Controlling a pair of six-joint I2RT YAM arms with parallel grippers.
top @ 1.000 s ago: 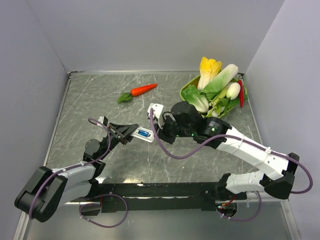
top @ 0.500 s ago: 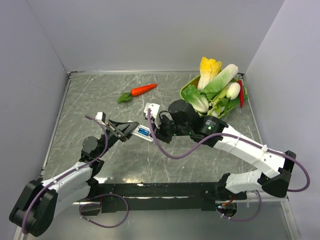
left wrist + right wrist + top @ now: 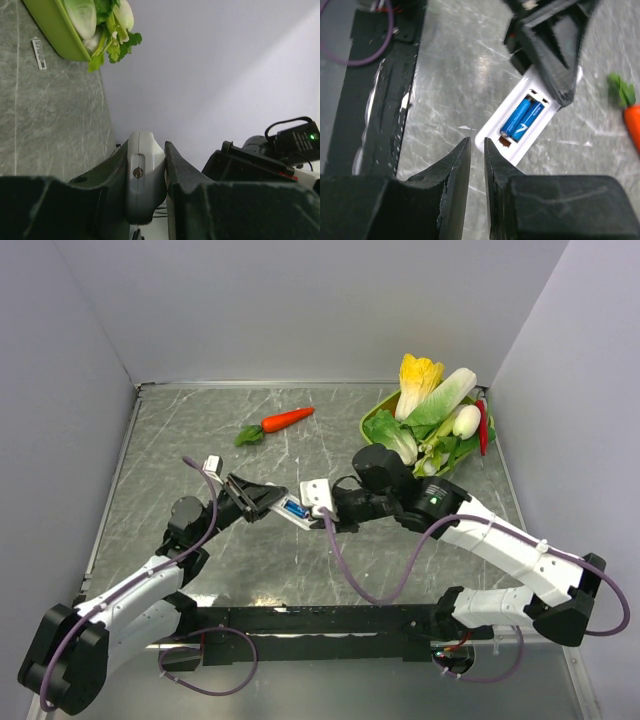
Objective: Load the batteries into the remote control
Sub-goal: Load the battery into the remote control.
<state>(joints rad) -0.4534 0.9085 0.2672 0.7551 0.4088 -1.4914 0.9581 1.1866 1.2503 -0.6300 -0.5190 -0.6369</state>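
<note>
- right wrist view: the remote control (image 3: 492,131) lies at 1 o'clock from the right gripper (image 3: 476,145), just beyond its tips; its long axis runs from 7 o'clock to 1 o'clock, with the open back facing the camera
- the right gripper's fingers (image 3: 454,170) are almost together, with a thin slit between them and nothing held
- the left gripper (image 3: 555,55) is clamped on the remote's 1 o'clock end; the left wrist view shows the grey casing pinched edge-on between its fingers (image 3: 112,175)
- the battery bay is uncovered and holds the batteries (image 3: 522,119): two blue cells side by side, lying along the remote's long axis; a brownish contact shows at their 7 o'clock end; i cannot tell whether they are fully seated
- top external view: the arms meet mid-table; the left holds the remote, so the free right arm is the one placed to act, with the bay at about 9 o'clock from it
- judgement: loading looks nearly done; the next move probably calls for a press down on the cells or fitting a cover; a sideways push could twist the remote in the left grip
- a green tray (image 3: 52,27) at 2 o'clock of the table holds leafy greens, a white radish and a red chilli; a carrot (image 3: 287,419) lies loose at 12 o'clock from the remote
- a ridged grey strip (image 3: 39,52) lies on the table beside the tray; it may be the cover
</note>
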